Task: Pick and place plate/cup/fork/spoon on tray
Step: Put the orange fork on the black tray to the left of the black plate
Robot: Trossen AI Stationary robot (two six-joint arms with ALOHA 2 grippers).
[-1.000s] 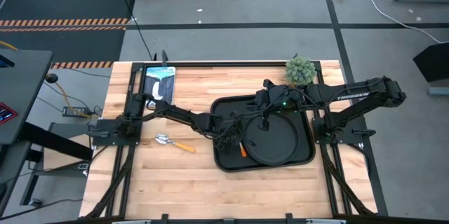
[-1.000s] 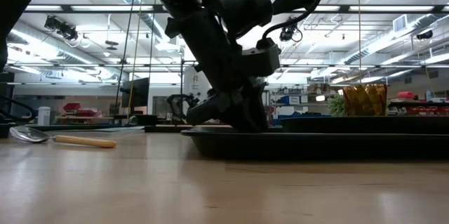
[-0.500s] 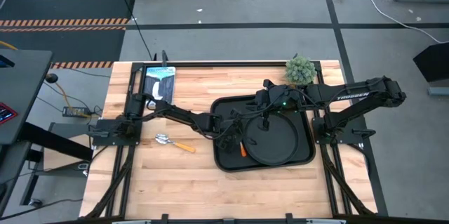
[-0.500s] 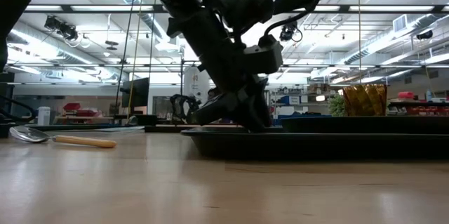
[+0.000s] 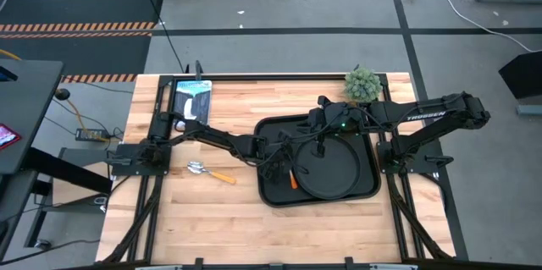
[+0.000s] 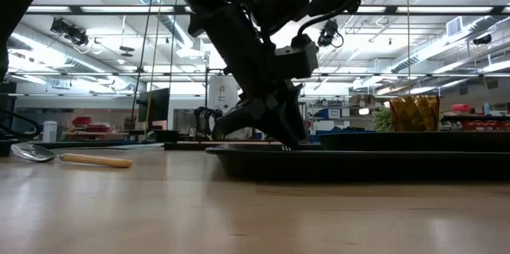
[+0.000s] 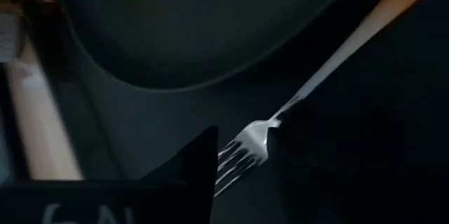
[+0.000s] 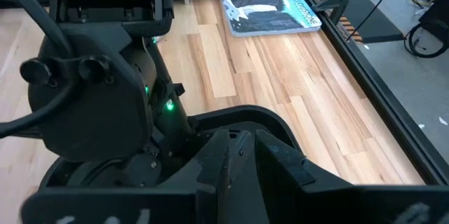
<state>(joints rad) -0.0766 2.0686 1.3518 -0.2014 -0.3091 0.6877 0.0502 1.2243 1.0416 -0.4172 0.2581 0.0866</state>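
Note:
The black tray [image 5: 267,194] lies at the table's right centre with the round black plate [image 5: 334,173] in it. The fork [image 5: 294,180] lies on the tray floor left of the plate, orange handle toward the near edge. My left gripper [image 7: 240,164] is open, low over the tray, its fingers on either side of the fork's tines [image 7: 242,155]. My right gripper [image 8: 242,147] is shut and empty above the tray's far part [image 5: 320,141]. The spoon [image 5: 210,171] lies flat on the wood left of the tray. The amber cup [image 6: 413,113] shows behind the tray rim; the high view hides it. My left gripper stands from above with one finger [image 7: 200,164] on each side of the fork's tines [image 7: 245,147], across the fork. The fork lies flat on the tray. I cannot tell whether either finger touches the tines.
A small green plant [image 5: 362,85] stands at the table's far right. A booklet [image 5: 192,101] lies at the far left. Both arms cross over the tray's left and far parts. Bare wood lies along the near edge.
My left gripper's wrist has risen a little above the tray and tipped slightly, its fingertips staying close to the tray floor. The fork has stayed on the tray.

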